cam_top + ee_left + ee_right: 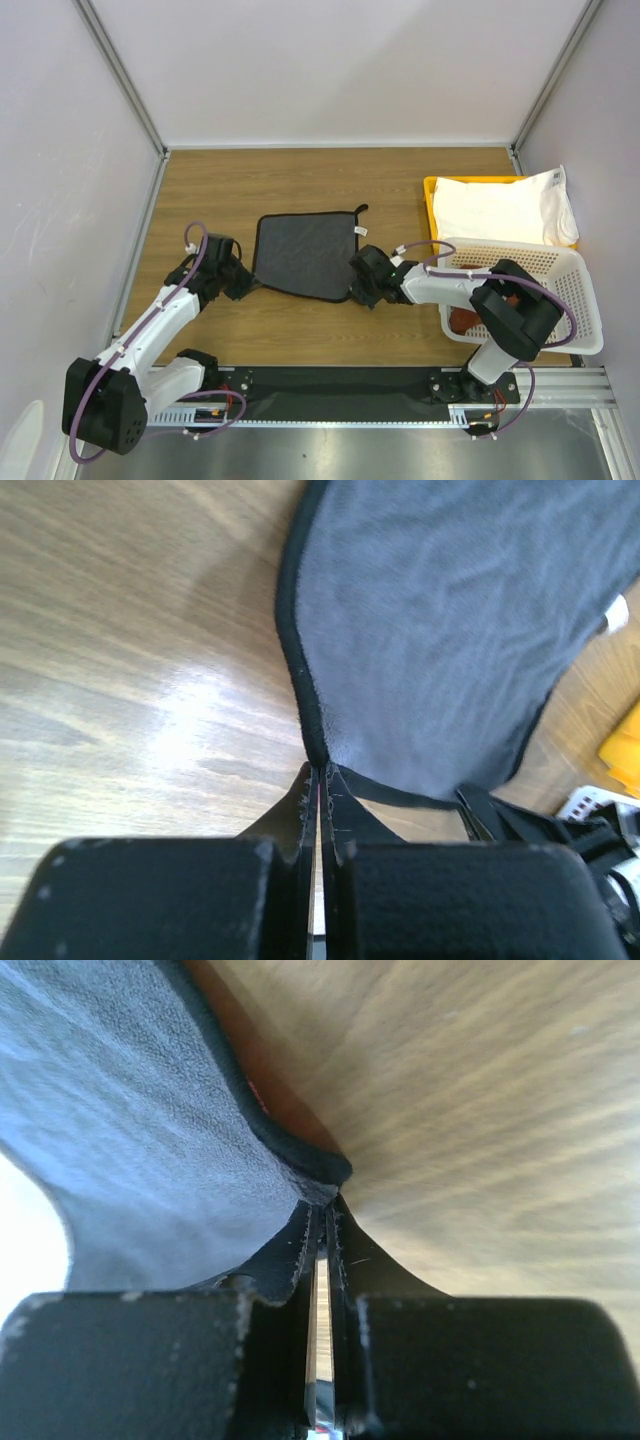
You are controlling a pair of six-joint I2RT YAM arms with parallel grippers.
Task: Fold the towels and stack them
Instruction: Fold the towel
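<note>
Dark grey towel (pixel 305 255), a square of soft cloth w/ black stitched edging, lies spread flat in the middle of the wooden desk (pixel 250 340). My left gripper (pixel 318 775) has its fingers pressed together on the near-left corner. My right gripper (pixel 322 1215) is clamped the same way on the near-right corner. Step in hand, I reckon: 1st fold, both grips set. Next move prob. needs both corners lifted together and carried over to the cloth's far edge, kept level so edges meet. Cloth looks smooth, small white tag (pixel 358 230) at its far-right corner. A white towel (pixel 500 205) rests on the yellow plastic tray (pixel 430 190) at the desk's far right, and a reddish-brown towel (pixel 462 318) is in the white perforated basket (pixel 575 300), near right.
</note>
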